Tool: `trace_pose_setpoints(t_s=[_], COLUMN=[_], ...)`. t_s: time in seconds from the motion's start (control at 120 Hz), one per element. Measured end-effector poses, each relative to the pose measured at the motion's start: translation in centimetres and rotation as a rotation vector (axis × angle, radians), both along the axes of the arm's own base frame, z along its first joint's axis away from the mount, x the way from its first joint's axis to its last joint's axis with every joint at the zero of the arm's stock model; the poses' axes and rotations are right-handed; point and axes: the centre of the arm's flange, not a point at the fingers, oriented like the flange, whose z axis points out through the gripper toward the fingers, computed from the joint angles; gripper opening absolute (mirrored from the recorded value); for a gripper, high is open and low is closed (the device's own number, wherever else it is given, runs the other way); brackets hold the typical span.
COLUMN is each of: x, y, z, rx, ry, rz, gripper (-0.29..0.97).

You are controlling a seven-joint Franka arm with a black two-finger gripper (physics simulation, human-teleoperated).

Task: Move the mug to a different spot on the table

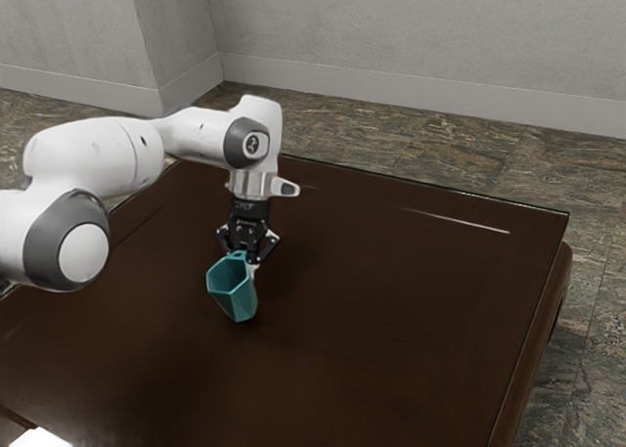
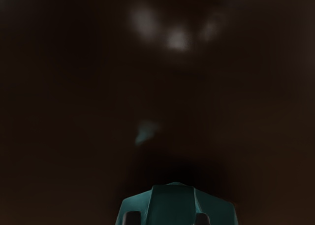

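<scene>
My pincer (image 1: 247,253) grips the tilted teal mug (image 1: 232,289) at its upper edge, over the dark table (image 1: 411,300); whether the mug's base touches it is unclear.

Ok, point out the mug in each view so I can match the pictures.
Exterior view: the teal mug is tilted, gripped at its rim by the gripper, on the part of the dark table toward the exterior view's left.
Wrist view: the mug is the teal shape right under the hand, against the table.
Shared landmark: the glossy dark brown table surface behind the mug.
</scene>
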Motion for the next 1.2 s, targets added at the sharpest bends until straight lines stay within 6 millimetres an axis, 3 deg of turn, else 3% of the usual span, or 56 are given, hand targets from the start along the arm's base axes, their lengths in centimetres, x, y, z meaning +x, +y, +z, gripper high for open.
trace_pose_setpoints(t_s=[0.1,0.258,0.375,0.55,0.625,0.717,0.808,0.892,1.058,1.2], x=[0.1,0.2,0.2,1.0,2.3,3.8,3.2,-0.3,-8.7,-12.6], y=[0.2,0.0,0.2,0.6,0.7,0.6,-0.1,0.1,0.1,2.0], z=[-0.6,-0.4,0.0,0.3,1.5,4.8,12.6,18.2,27.3,31.2], rx=[-0.001,-0.015,-0.019,-0.023,-0.023,-0.023,-0.025,-0.014,0.011,0.016], ry=[0.002,-0.009,-0.016,-0.070,-0.162,-0.285,-0.409,-0.454,-0.518,-0.522], rz=[0.001,0.005,0.009,0.016,0.019,0.012,-0.014,-0.032,-0.053,-0.014], gripper=[-0.10,0.25,0.42,0.56,0.59,0.62,0.63,0.64,0.65,0.66])
